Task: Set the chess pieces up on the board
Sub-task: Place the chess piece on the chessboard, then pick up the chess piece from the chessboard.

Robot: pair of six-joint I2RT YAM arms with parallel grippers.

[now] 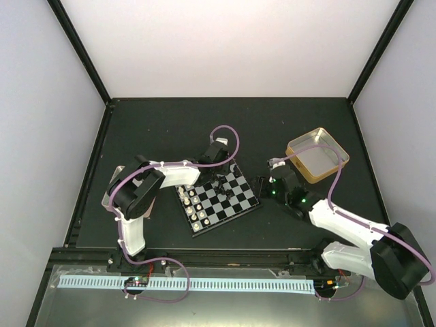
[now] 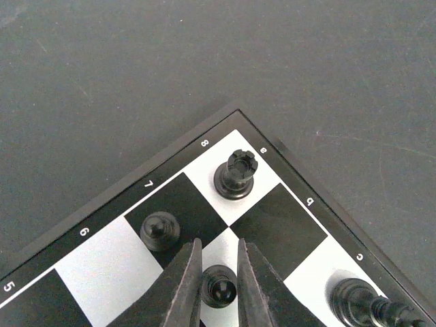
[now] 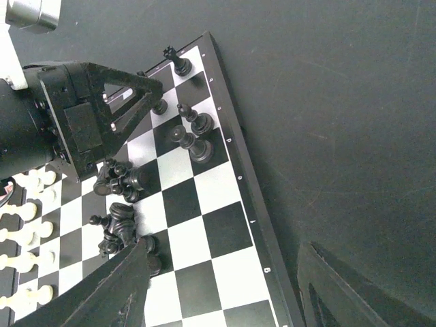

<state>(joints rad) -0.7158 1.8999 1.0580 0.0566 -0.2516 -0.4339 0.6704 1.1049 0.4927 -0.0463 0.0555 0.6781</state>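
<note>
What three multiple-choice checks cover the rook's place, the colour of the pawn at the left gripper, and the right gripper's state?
1. The black rook stands: A on the board's corner square; B mid-board; C off the board.
2. The pawn between the left gripper's fingers is: A cream; B black; C gold.
3. The right gripper is: A open, empty; B shut on a pawn; C shut on a rook.
Key: 1A, beside the a and 8 marks; 2B, dark like the rook; 3A, fingers spread wide, nothing held.

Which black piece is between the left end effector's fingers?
The pale-square pawn, diagonal from the corner rook; the other pawn stands clear on a black square.
</note>
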